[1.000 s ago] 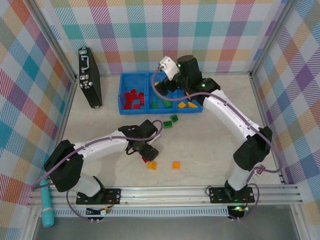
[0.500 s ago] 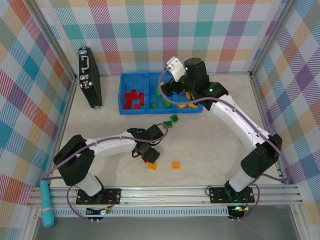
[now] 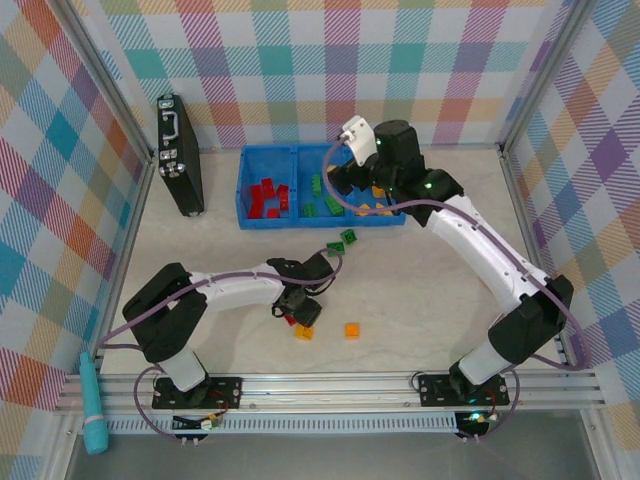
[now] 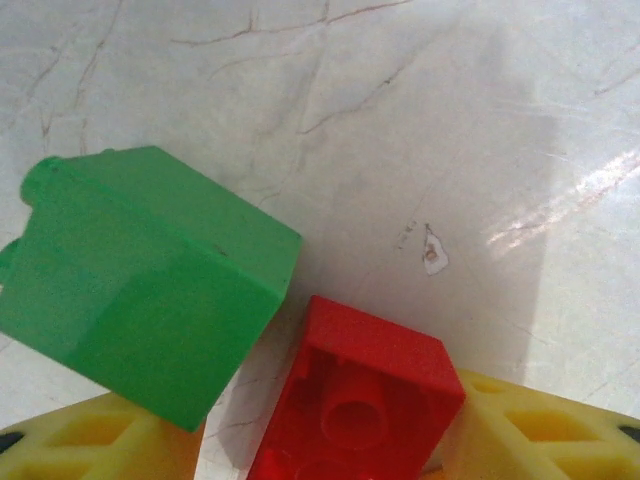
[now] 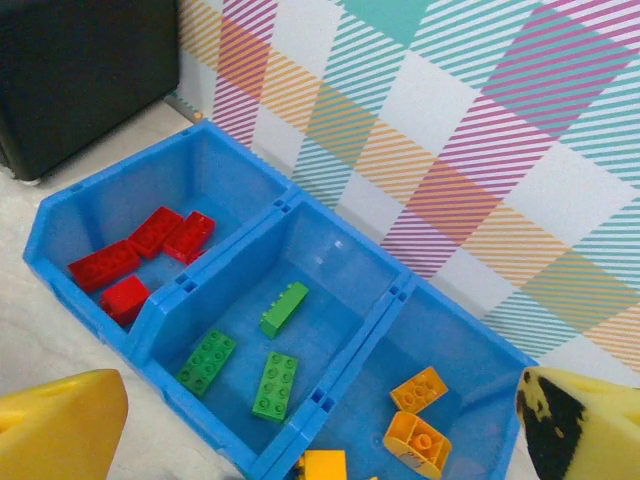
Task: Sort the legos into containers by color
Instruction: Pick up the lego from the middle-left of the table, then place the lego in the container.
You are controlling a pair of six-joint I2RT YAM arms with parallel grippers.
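My left gripper [image 3: 293, 308] is low over the table, open. A red lego [image 4: 360, 400] lies upside down between its yellow fingers [image 4: 530, 430]. The right finger is against the brick, while a strip of table shows on the other side. A green lego [image 4: 150, 280] lies just left of it. My right gripper [image 5: 320, 440] hangs open and empty above the blue containers [image 3: 265, 222]. The left bin holds red legos [image 5: 135, 255], the middle one green [image 5: 275, 385], the right one orange [image 5: 418, 390]. Two orange legos [image 3: 352, 330] and green ones [image 3: 347, 238] lie loose on the table.
A black case with a handle [image 3: 178, 155] stands at the back left, beside the bins. A teal tube [image 3: 93, 415] lies outside the frame at the lower left. Plaid walls and metal rails [image 3: 330, 385] close in the table.
My left gripper has lowered a little onto the red lego and its fingers have drawn closer together. The right gripper has drifted slightly right over the bins, still open.
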